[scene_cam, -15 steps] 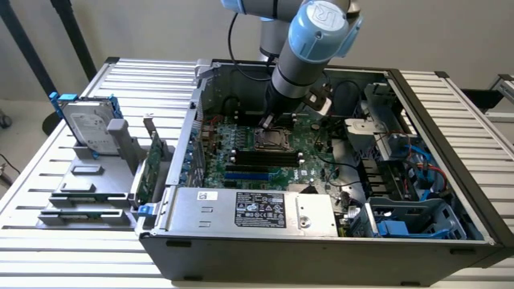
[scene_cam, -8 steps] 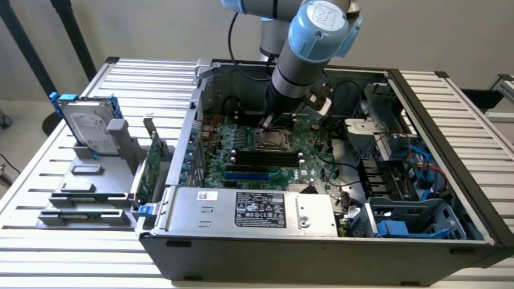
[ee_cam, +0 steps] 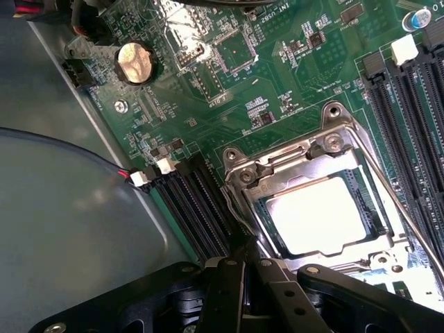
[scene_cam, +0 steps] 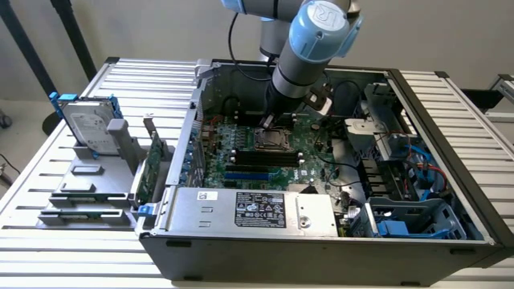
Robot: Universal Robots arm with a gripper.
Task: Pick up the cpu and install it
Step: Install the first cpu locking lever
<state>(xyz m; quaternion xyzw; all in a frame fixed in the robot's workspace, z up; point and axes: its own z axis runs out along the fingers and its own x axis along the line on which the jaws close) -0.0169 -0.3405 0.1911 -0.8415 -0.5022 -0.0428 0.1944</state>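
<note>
We see the gripper (ee_cam: pixel 239 277), fingers pinched together and holding nothing, poised just beside the motherboard's CPU socket (ee_cam: pixel 333 208). The cpu (ee_cam: pixel 320 215) already lies flat and square inside the socket frame, directly ahead of the fingertips, within the open computer case (scene_cam: pixel 449 205).

Arm (scene_cam: pixel 309 57) is reaching steeply downward from the far side; gripper (ee_cam: pixel 243 260) is hanging low with fingers pressed together, holding nothing.

Even soft daylight, glare whitening the cpu (ee_cam: pixel 320 214), blurred wrist foreground
</note>
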